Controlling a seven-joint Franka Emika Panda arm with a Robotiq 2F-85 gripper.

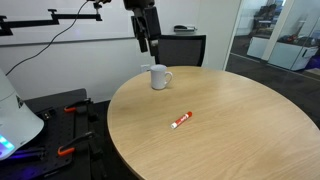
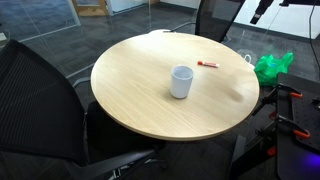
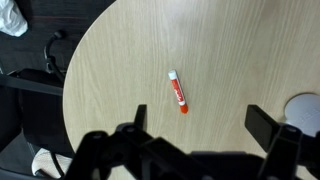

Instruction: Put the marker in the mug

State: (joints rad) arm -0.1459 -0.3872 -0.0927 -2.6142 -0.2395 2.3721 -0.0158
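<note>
- The marker [image 1: 181, 121] lies flat on the table [image 1: 240, 125], out in the open wood, touching nothing.
- In the wrist view the marker [image 3: 177, 91] sits near the middle of the picture, its white end pointing up the frame and its red end down.
- In an exterior view the marker [image 2: 208, 64] lies close to the table's [image 2: 130, 90] far edge.
- The mug [image 1: 160, 77] stands upright, mouth up, well apart from the marker, with its handle toward the right of that picture.
- In the wrist view only part of the mug [image 3: 304, 110] shows, at the right edge of the picture.
- In an exterior view the mug [image 2: 181, 81] stands near the table's middle; I cannot see its handle there.
- My jaws are spread wide and hold nothing; in the wrist view their two tips frame the lower part of the picture, with the marker between and beyond them.
- I hang high in the air, above the table.
- A black chair [image 1: 181, 48] stands behind the table.
- A green bag [image 2: 272, 66] lies beside the table.
</note>
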